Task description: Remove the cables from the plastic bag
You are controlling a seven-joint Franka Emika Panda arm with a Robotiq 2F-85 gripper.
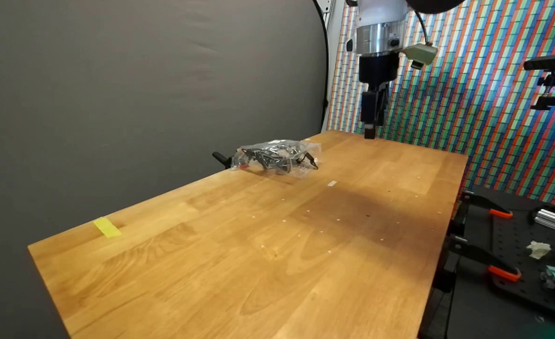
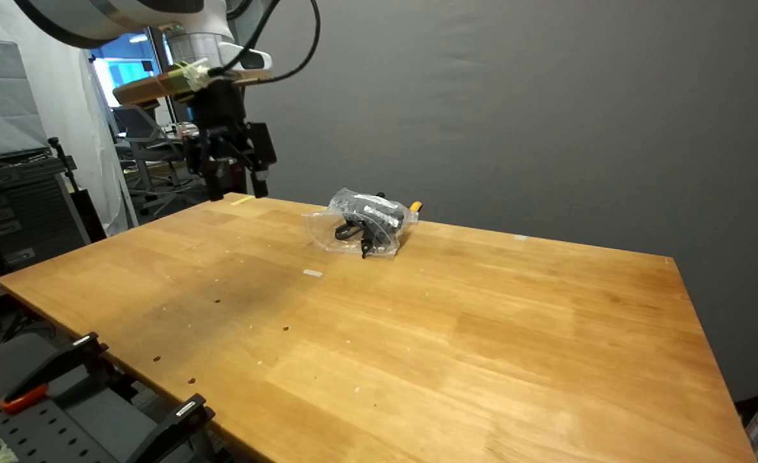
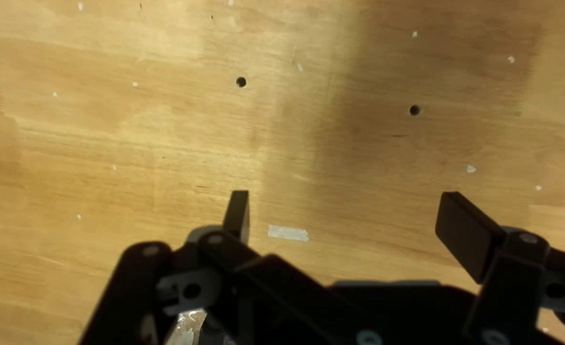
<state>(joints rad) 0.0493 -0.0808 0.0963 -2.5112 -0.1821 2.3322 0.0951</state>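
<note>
- Working from a distance, I have the gripper point(image 3: 344, 218) hanging above the wooden table point(image 2: 514, 321), its fingers point(image 3: 465, 235) spread wide and tabletop showing through the gap.
- A clear plastic bag point(image 2: 353, 200) lies near the table's edge, well apart from the gripper, before a grey backdrop point(image 1: 164, 94).
- Dark cables point(image 1: 277, 162) sit bunched inside the bag, under its shiny, wrinkled film; in an exterior view one black end reaches the bag's lower edge, and I cannot tell whether it pokes out.
- My wrist view catches a shiny sliver of the bag at the bottom, partly hidden by the gripper.
- A short strip of pale tape point(image 3: 288, 233) lies on the tabletop, near the bag in both exterior views.
- A piece of yellow tape point(image 1: 107, 227) lies near one corner of the table, well apart from the bag.
- Black clamps point(image 1: 480, 256) with orange parts line the table's opposite edge, beside a dark board point(image 1: 510, 242) dotted with holes.
</note>
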